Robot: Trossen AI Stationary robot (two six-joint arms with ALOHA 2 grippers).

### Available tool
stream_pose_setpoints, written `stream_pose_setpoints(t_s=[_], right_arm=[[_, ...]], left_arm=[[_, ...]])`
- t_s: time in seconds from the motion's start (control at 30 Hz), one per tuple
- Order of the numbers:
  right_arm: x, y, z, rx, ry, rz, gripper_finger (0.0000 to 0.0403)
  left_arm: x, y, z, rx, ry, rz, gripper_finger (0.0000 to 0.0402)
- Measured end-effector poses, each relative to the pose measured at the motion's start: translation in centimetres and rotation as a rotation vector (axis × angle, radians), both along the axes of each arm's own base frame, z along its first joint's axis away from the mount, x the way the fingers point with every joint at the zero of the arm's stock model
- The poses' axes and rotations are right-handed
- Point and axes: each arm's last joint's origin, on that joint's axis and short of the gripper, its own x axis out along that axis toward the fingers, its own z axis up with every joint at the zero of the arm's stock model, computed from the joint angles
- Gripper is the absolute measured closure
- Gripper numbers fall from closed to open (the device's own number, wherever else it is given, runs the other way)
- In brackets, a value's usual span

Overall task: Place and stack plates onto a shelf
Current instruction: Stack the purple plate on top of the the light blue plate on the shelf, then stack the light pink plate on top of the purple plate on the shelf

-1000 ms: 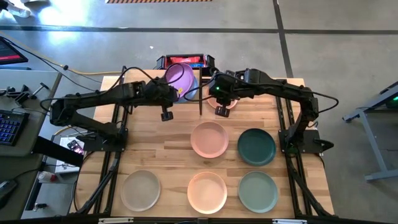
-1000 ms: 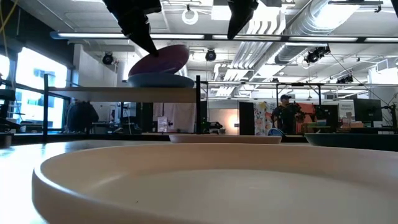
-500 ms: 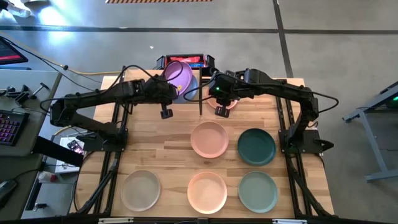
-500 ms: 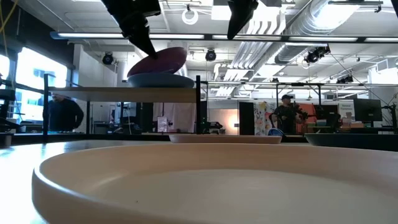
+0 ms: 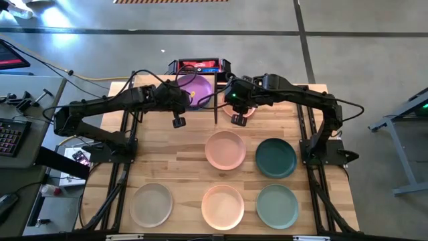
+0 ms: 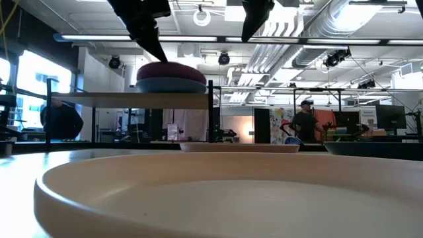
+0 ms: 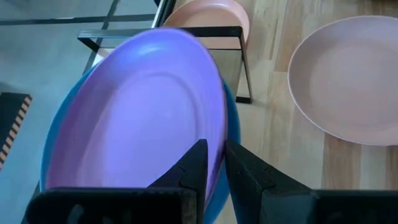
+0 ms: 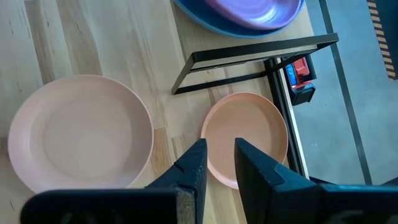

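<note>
Dropped flat since a sec ago: purple plate (image 5: 194, 86), tilted then, now level on light blue plate (image 6: 172, 85) on the shelf (image 6: 132, 99), back-left of the surface (image 5: 180, 161). Stacked concentric in low view, purple nested in blue rim; prob. laid that way to start a stable stack and leave room beside it on the shelf.

Left pincer (image 7: 211, 163) just over near rim of purple plate. Fingers parted a little, rim edge sitting in the narrow gap; no visible clamp, looks like release just made — judgement, not certain. Left wrist view shows purple filling blue, only a thin blue crescent showing.

Right pincer (image 8: 216, 163) hovering above the peach plate (image 8: 245, 137) lying beside the shelf's right end, fingers slightly apart, holding nothing, not touching it. Likely lined up for next pick — guess only.

Elsewhere on the surface, all flat and apart: pale pink plate (image 5: 225, 150) centre, dark teal plate (image 5: 275, 157) to its right; front row beige plate (image 5: 151, 204), second peach plate (image 5: 223, 206), sage green plate (image 5: 277, 205). Two on shelf, six still off it.
</note>
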Motion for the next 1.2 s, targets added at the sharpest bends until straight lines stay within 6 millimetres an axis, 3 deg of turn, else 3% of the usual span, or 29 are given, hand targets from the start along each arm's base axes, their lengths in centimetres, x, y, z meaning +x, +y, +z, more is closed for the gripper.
stream_pose_setpoints(t_s=[0.37,0.5,0.73,0.9,1.2], right_arm=[[-0.2,0.0,-0.1,0.024,0.0,-0.047,0.0343],[-0.8,0.3,-0.4,0.127,0.046,-0.077,0.0343],[-1.2,2.5,-1.0,0.218,0.117,-0.088,0.0343],[-0.8,3.9,-3.1,0.251,0.184,-0.066,0.0343],[0.3,5.8,-9.3,0.398,0.26,0.129,0.0343]], left_arm=[[-0.1,-0.2,-0.2,-0.092,-0.014,0.009,0.0353],[-0.2,-0.3,0.0,-0.117,-0.034,0.031,0.0352],[0.0,-1.1,2.6,-0.172,-0.103,-0.004,0.0353],[0.1,-2.0,4.3,-0.227,-0.156,-0.046,0.0353],[-0.9,-3.6,3.8,-0.314,-0.013,-0.027,0.0353]])
